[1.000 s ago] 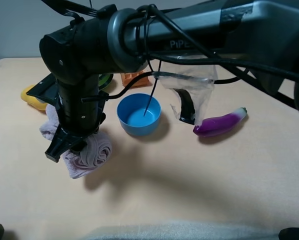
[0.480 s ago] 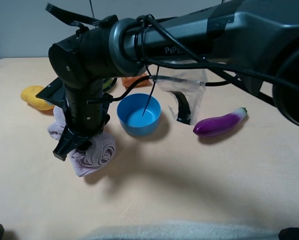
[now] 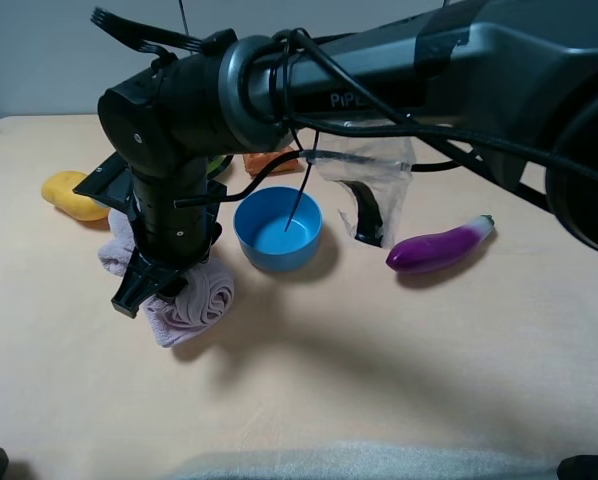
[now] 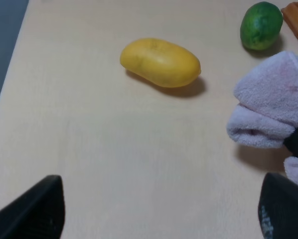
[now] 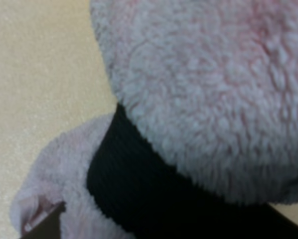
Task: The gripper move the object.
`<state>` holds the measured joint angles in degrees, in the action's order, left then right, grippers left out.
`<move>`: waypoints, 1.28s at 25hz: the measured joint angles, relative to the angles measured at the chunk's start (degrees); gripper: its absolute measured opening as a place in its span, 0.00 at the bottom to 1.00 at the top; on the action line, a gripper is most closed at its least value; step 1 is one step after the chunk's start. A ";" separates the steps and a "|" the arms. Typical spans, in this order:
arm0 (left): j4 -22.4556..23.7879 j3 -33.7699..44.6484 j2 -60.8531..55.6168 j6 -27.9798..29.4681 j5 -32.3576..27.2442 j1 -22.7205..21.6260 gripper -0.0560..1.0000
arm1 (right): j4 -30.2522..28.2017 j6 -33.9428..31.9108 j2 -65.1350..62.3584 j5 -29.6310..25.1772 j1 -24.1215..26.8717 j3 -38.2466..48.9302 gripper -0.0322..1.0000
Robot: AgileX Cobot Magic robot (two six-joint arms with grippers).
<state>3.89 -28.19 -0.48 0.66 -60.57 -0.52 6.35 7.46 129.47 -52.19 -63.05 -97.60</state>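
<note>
The pale mauve-grey rolled towel [image 3: 192, 298] lies on the table left of the blue bowl. My right gripper [image 3: 151, 288], a black claw on the thick dark arm, reaches across to the left and is shut on the towel's middle. The right wrist view is filled by the towel [image 5: 204, 74] and a black gripper finger, with the other fingertip [image 5: 42, 228] at the edge. My left gripper [image 4: 159, 214] is open and empty over bare table, and the towel [image 4: 273, 97] shows beside it.
A blue bowl [image 3: 277, 228] stands right of the towel. A purple eggplant [image 3: 441, 247] lies further right, and a clear bag [image 3: 371, 190] hangs from my right arm. A yellow mango [image 3: 71, 195] lies behind the towel; a green fruit [image 4: 261, 19] and an orange waffle piece [image 4: 297, 15] sit at the back.
My right gripper has carried the towel a little to the right, toward the bowl, mostly in the first half second. The mango is still in view behind it.
</note>
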 joint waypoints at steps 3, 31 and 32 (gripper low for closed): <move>0.00 0.00 0.00 0.00 0.00 0.00 0.85 | -0.19 0.00 0.00 0.00 0.00 0.00 0.40; 0.00 0.00 0.00 0.00 0.00 0.00 0.85 | -0.38 0.00 -0.31 0.06 0.00 0.00 0.70; 0.00 0.00 0.00 0.00 0.00 0.00 0.85 | -0.38 0.00 -0.59 -0.05 0.00 0.00 0.70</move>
<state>3.89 -28.19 -0.48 0.66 -60.57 -0.52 5.96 7.46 128.88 -52.23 -63.05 -97.60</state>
